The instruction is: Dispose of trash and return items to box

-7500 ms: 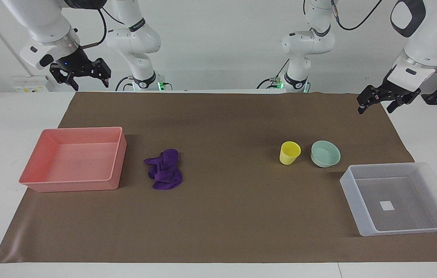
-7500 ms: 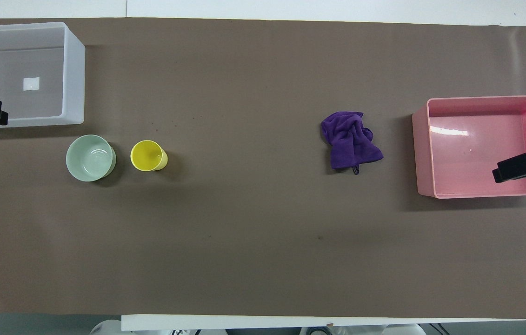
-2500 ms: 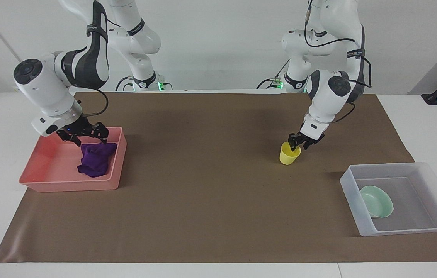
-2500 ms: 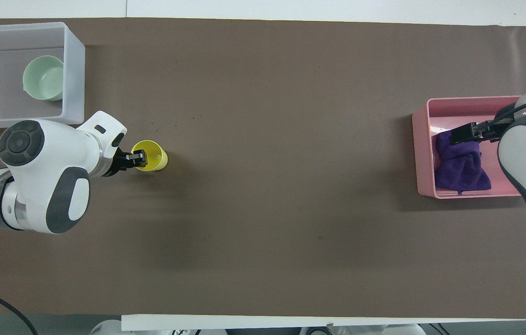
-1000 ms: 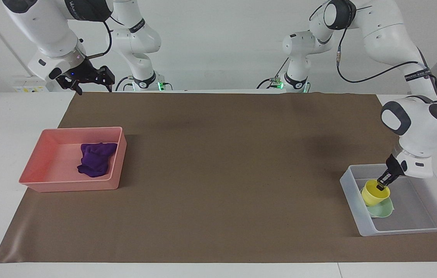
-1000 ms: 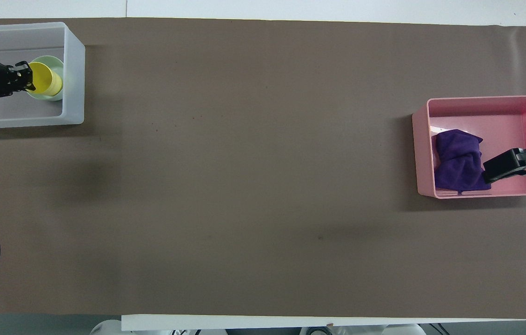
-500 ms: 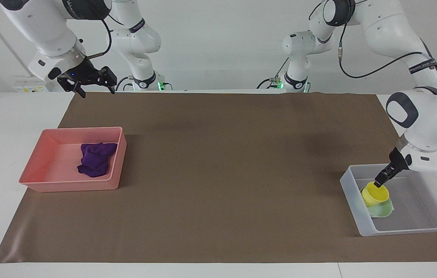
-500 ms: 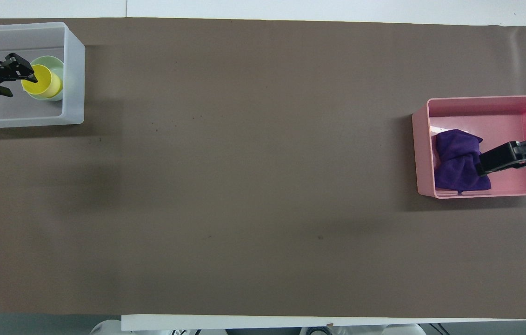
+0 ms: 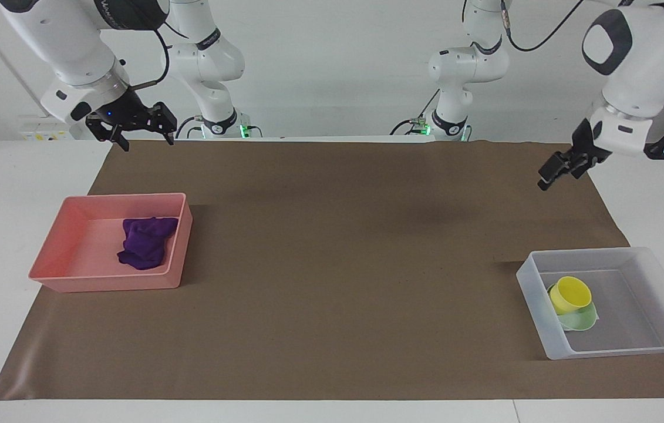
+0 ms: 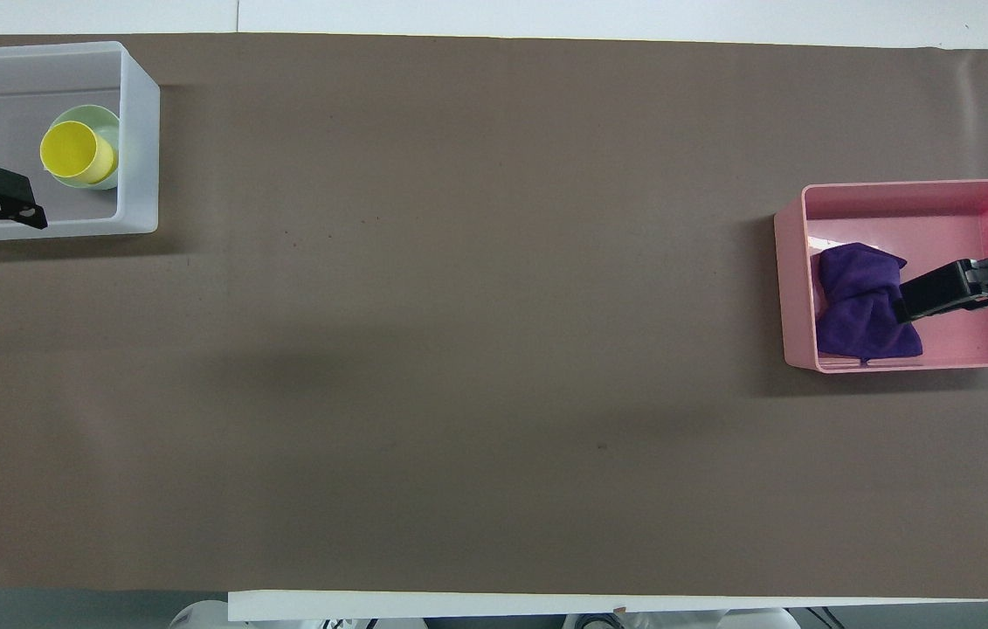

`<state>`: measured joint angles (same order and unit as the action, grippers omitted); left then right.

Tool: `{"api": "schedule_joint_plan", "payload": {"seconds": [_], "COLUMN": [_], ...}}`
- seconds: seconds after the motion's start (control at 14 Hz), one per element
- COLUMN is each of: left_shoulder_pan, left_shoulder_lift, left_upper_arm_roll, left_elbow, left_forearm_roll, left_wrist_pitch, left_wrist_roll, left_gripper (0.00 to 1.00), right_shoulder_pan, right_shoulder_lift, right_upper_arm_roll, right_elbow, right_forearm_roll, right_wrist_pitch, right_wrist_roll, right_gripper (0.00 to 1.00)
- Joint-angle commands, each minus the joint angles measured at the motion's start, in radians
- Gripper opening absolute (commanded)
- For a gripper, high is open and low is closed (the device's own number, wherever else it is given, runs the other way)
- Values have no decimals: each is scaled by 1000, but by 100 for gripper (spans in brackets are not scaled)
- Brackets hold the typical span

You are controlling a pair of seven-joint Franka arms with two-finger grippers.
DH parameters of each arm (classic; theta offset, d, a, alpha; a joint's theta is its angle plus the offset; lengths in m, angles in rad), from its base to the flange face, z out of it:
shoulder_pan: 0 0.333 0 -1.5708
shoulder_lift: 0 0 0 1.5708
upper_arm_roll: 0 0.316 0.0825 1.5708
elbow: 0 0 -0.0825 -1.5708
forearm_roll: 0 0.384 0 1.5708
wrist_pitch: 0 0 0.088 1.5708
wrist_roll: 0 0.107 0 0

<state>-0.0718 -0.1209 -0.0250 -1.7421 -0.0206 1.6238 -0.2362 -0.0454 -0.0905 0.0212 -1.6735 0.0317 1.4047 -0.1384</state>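
No readable writing or labels on any item. Purple cloth [image 9: 145, 241] lies in the pink tray [image 9: 73, 235], against the wall toward the mat's middle. Yellow cup [image 9: 570, 294] sits tilted in the mint bowl [image 9: 582, 320], both inside the clear box [image 9: 649, 258], near its wall toward the mat's middle. Right gripper [image 9: 132, 134] is raised, empty, jaws spread, tray below it. Left gripper [image 9: 556, 170] is raised, empty, over the brown mat [image 9: 337, 264] near its edge, box below; jaws spread. Mat's middle is open.
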Motion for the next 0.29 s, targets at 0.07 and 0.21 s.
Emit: {"api": "schedule_joint_plan", "payload": {"seconds": [0.07,0.21], "left_shoulder_pan": [-10,-2], "left_shoulder_lift": [-91,-79], "left_upper_arm_roll": [16,17], "left_elbow": [-15,21], "left_forearm_roll": [19,21], "left_wrist_pitch": [-64,-108], "left_wrist_roll": [187,254], "left_gripper": [100,100], "right_shoulder_pan": [-13,-13], "right_shoulder_lift": [-12,-12], "right_upper_arm_roll": [2,2], "right_elbow": [-19,-19], "right_forearm_roll": [17,17], "right_wrist_pitch": [17,17], "right_wrist_roll": [3,5], "right_gripper": [99,99]}}
